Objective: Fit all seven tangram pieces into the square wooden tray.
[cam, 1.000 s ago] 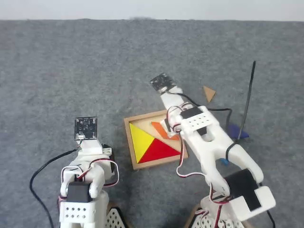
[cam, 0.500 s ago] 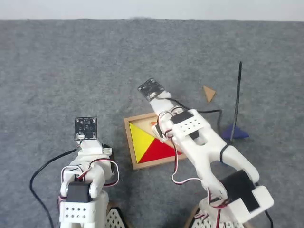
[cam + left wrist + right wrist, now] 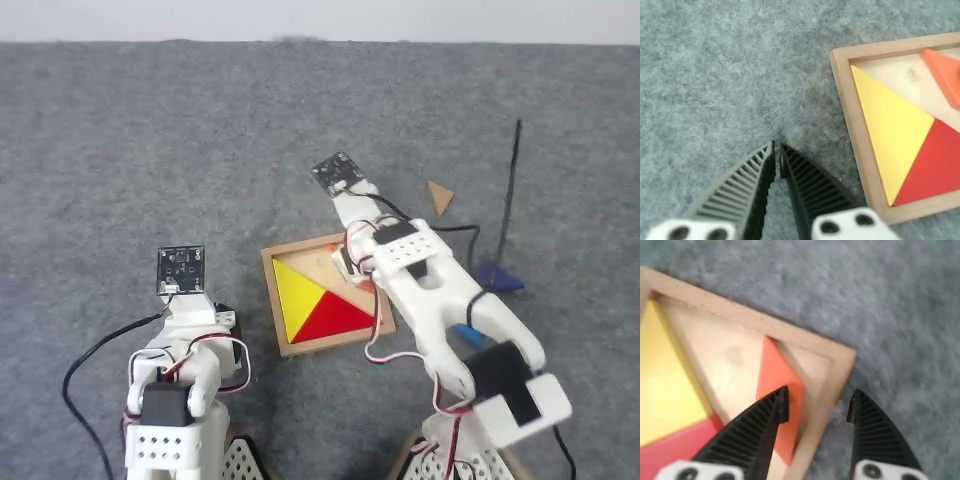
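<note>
1. Since half a second ago the right arm has swung back from a leftward lean, and its wrist again sits over the tray's far right corner.
2. Nearest, at the near left of the grey carpeted table (image 3: 150, 130), the left gripper (image 3: 777, 150) hangs over bare carpet beside the tray's left edge. Its fingers are pressed almost together and hold nothing.
3. The square wooden tray (image 3: 270, 300) lies at the table's middle. A yellow triangle (image 3: 295, 292) fills its left side and a red triangle (image 3: 335, 318) its near side.
4. An orange piece (image 3: 777, 377) lies inside along the tray's right edge.
5. The right gripper (image 3: 817, 402) hovers there, fingers apart and empty. One finger is above the orange piece, the other outside the rim.
6. Farther off, beyond the tray's right edge, a tan triangle (image 3: 439, 195) and a blue piece (image 3: 497, 277) lie loose on the carpet.
7. The step looks like seating the orange piece, the third of seven.
8. The next move probably calls for lifting clear of the rim, then reaching right for a loose piece.
</note>
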